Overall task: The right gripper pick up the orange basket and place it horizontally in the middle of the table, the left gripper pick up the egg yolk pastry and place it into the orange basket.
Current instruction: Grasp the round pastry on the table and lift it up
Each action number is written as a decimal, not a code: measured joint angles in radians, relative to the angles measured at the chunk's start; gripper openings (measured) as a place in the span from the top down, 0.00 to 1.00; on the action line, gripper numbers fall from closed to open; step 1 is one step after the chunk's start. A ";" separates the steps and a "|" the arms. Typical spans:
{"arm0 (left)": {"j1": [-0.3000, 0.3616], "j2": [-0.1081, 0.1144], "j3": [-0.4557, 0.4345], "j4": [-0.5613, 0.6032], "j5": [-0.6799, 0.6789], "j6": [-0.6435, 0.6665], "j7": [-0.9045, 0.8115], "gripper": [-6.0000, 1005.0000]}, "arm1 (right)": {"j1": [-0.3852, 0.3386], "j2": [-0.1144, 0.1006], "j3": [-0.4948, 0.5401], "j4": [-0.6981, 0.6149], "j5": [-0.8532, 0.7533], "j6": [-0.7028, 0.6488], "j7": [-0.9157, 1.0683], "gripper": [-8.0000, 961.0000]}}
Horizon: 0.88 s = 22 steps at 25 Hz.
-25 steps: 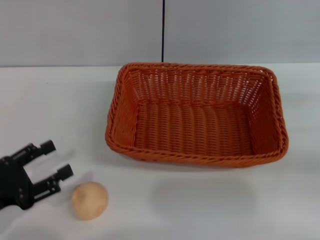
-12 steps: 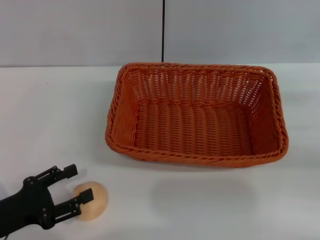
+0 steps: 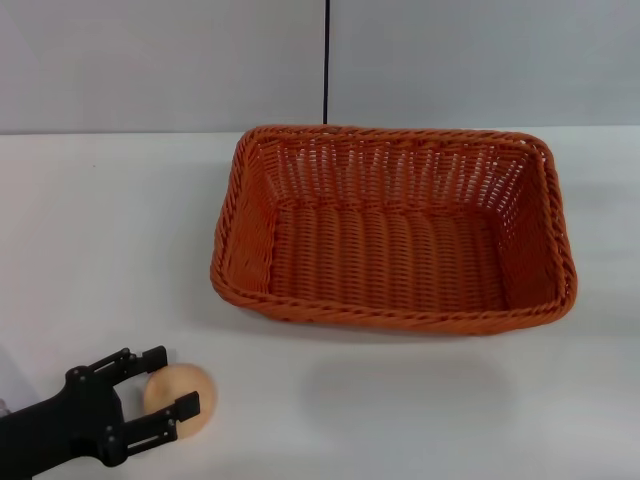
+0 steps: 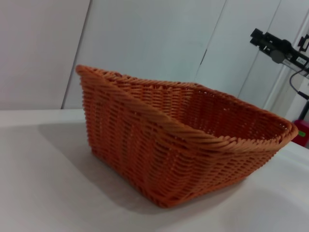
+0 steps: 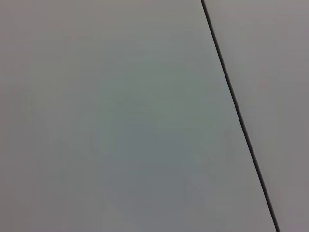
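Observation:
The orange basket (image 3: 395, 228) lies lengthwise across the middle of the white table (image 3: 100, 230), empty inside; the left wrist view shows its side and rim (image 4: 183, 150). At the near left corner sits the round tan egg yolk pastry (image 3: 185, 392). My left gripper (image 3: 169, 382) is open, with one finger on each side of the pastry, which lies between the fingertips. My right gripper is out of view; its wrist camera shows only the grey wall.
A grey wall (image 3: 150, 60) with a dark vertical seam (image 3: 326, 60) runs behind the table. Bare white tabletop stretches left of the basket and along the front edge. A stand with black equipment (image 4: 277, 46) shows beyond the basket in the left wrist view.
My left gripper has moved to the right and down toward the front edge, from beside the pastry to straddling it. The pastry and the basket have stayed in place.

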 joint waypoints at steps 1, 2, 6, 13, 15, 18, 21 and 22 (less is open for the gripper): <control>-0.001 0.000 0.000 0.000 0.000 -0.002 -0.004 0.21 | 0.002 0.000 0.001 0.001 0.001 0.004 -0.002 0.47; -0.002 0.000 0.000 0.000 0.001 -0.004 -0.008 0.21 | 0.002 0.000 0.001 0.001 0.001 0.004 -0.002 0.47; -0.007 0.002 0.012 0.007 0.002 0.004 -0.022 0.22 | 0.006 0.001 0.002 0.007 -0.001 0.018 -0.003 0.47; -0.016 0.001 0.027 0.010 0.002 0.013 -0.017 0.35 | 0.008 0.001 0.002 0.009 -0.005 0.040 -0.005 0.47; -0.021 0.000 0.035 0.010 0.002 0.013 -0.020 0.41 | 0.008 0.001 0.002 0.010 -0.005 0.042 -0.006 0.47; -0.027 0.000 0.035 0.010 0.002 0.011 -0.021 0.53 | 0.009 0.001 0.001 0.010 -0.005 0.050 -0.006 0.47; -0.033 0.001 0.035 0.009 0.000 0.014 -0.026 0.66 | 0.011 0.001 -0.002 0.010 -0.005 0.057 -0.006 0.47; -0.035 0.001 0.034 0.009 -0.002 0.015 -0.028 0.70 | 0.011 0.001 -0.003 0.010 -0.005 0.058 -0.006 0.47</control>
